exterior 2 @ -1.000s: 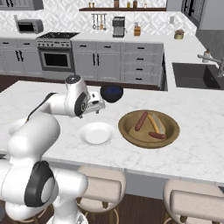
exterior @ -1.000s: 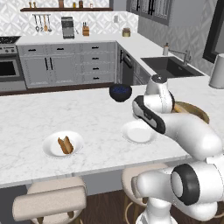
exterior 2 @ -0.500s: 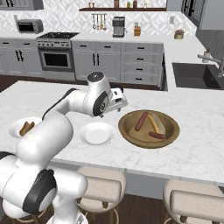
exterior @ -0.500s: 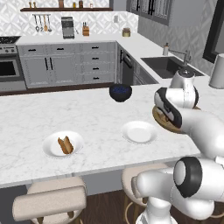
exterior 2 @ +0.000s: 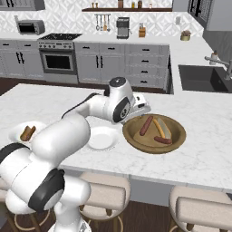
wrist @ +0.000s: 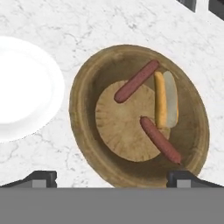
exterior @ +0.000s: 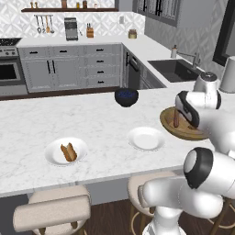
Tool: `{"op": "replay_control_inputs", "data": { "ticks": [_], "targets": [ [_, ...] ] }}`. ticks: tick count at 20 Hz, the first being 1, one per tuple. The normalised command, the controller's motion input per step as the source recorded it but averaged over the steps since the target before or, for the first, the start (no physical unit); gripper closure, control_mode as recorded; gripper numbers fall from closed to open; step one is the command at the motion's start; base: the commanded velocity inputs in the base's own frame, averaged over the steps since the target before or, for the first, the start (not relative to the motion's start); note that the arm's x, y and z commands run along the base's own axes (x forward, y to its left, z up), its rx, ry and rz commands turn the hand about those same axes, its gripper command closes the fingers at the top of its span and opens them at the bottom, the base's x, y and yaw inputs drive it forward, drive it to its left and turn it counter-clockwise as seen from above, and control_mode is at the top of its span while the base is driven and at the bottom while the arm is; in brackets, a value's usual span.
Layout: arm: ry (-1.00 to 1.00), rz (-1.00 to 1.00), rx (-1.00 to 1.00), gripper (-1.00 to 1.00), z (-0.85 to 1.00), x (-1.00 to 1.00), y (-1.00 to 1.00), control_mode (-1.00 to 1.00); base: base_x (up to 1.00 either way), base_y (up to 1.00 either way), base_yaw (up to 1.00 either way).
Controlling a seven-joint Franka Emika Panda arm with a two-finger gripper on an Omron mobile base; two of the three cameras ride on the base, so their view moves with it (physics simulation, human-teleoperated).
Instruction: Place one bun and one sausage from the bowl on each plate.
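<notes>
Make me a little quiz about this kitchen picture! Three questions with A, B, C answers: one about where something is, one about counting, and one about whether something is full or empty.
1. Where is the dark blue bowl?
A. On the island counter, behind the plates
B. In the sink
C. On the stove

2. How many sausages lie in the wooden bowl?
A. None
B. Two
C. Five

3. What is on the white plate next to the wooden bowl?
A. A bun and a sausage
B. Nothing yet
C. A cup

Answers:
1. A: it sits on the marble counter, farther back than both plates.
2. B: the hand view shows one sausage and another sausage beside a single bun.
3. B: its surface is bare white, while the far plate already holds food.
</notes>
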Motion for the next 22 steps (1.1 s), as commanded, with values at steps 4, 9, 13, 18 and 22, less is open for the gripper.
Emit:
{"op": "replay_control_inputs", "data": {
  "ticks": [4,9,13,18,22],
  "targets": [
    [0.02,-0.07,0.0,-1.0,-0.3,0.35,-0.59,-1.0,0.0,0.0,0.0],
    [0.0,-0.1,0.0,-1.0,-0.32,0.44,-0.45,-1.0,0.0,0.0,0.0],
    [0.02,-0.09,0.0,-1.0,-0.42,0.51,-0.29,-1.0,0.0,0.0,0.0],
    [0.02,-0.03,0.02,-1.0,-0.35,0.56,-0.3,-1.0,0.0,0.0,0.0],
    [0.01,0.0,0.05,-1.0,-0.27,0.61,-0.26,-1.0,0.0,0.0,0.0]
  ]
}}
